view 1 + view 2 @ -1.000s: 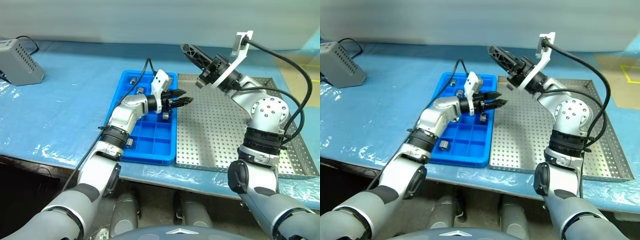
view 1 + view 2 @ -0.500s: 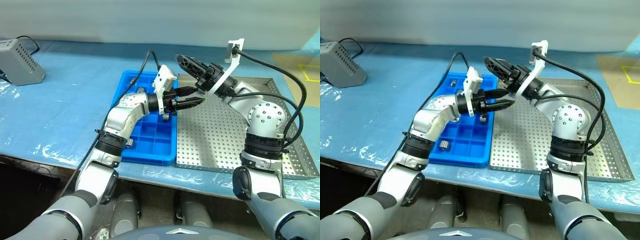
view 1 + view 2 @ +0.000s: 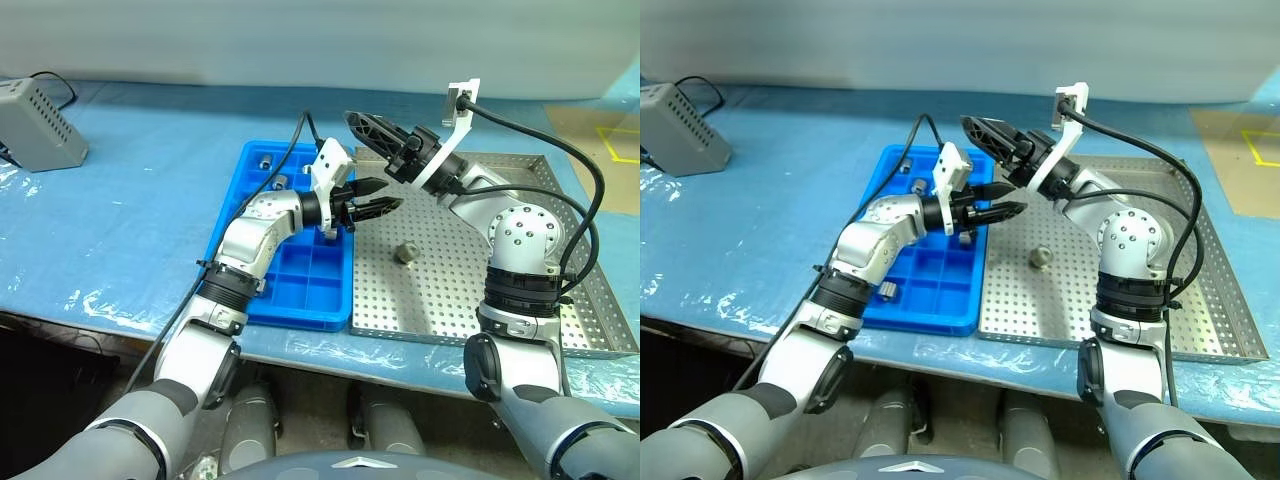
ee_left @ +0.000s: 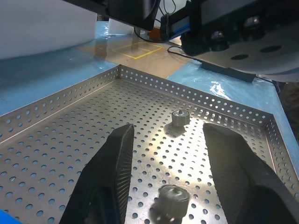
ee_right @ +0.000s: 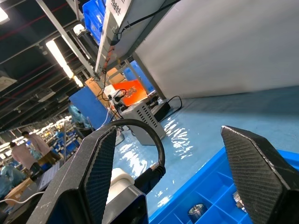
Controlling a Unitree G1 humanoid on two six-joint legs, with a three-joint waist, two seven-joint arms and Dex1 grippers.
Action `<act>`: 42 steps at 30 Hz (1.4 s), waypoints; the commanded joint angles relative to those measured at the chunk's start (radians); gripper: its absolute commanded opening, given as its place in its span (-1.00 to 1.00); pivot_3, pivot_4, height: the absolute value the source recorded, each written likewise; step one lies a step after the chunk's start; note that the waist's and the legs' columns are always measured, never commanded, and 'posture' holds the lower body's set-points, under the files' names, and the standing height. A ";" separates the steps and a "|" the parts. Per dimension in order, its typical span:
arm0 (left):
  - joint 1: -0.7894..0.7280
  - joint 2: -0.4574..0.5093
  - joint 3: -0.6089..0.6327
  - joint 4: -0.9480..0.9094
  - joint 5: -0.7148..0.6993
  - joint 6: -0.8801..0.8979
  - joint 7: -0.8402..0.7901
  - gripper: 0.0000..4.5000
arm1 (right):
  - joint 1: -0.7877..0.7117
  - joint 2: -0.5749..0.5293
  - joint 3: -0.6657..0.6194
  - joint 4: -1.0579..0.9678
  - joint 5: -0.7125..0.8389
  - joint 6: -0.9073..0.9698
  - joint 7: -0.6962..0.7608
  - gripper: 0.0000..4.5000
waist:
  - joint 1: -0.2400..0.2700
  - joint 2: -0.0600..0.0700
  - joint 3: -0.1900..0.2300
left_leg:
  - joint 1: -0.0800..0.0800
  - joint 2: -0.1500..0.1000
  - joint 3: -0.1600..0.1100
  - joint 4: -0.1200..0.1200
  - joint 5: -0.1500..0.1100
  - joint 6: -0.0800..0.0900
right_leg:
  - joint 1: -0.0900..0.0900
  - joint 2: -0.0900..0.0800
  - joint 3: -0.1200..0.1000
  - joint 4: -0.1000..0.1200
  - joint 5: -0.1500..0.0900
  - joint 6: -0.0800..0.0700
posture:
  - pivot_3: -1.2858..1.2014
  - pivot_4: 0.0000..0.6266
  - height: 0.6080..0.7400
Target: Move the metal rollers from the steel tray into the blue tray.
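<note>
I'm between pickups: left gripper [image 3: 383,209] fingers part-spread, empty, level over the steel tray [image 3: 450,290] edge; right gripper [image 3: 375,130] spread wide (idle, raised). Next roller [image 3: 405,253] sits at five o'clock of my left fingers — descend, pinch, carry to the blue tray [image 3: 300,290].

Steel tray [image 3: 460,300], perforated, right of centre; two shiny rollers [image 3: 405,253] upright on its floor, one centre frame. Blue tray [image 3: 300,290] touching its left edge, gridded; rollers in upper compartments [image 3: 265,161] and one lower left [image 3: 887,291].
</note>
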 commanded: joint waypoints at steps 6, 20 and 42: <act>-0.005 0.021 0.017 -0.078 -0.025 0.005 -0.021 0.10 | 0.031 -0.116 0.031 -0.013 -0.073 -0.038 0.068 0.63 | 0.001 0.000 0.000 | 0.000 0.000 0.000 0.000 0.000 0.000 | 0.000 0.000 0.000 0.000 0.000 0.000 | -0.21 -0.52 1.00; 0.099 0.421 0.024 -0.231 -0.091 0.098 -0.340 0.10 | 0.373 -0.574 0.062 -0.061 -0.199 -0.087 0.431 0.63 | -0.015 0.001 0.000 | 0.003 0.000 0.000 -0.003 -0.001 0.000 | 0.005 0.001 0.000 -0.006 0.000 0.001 | -0.22 -0.52 1.00; 0.087 0.428 0.024 -0.268 -0.151 0.205 -0.342 0.10 | 0.495 -0.559 0.251 0.099 -0.481 -0.294 0.552 0.63 | -0.021 0.001 0.000 | 0.006 0.000 0.000 -0.002 -0.002 0.003 | 0.010 0.000 0.000 -0.008 0.000 0.001 | -0.22 -0.52 1.00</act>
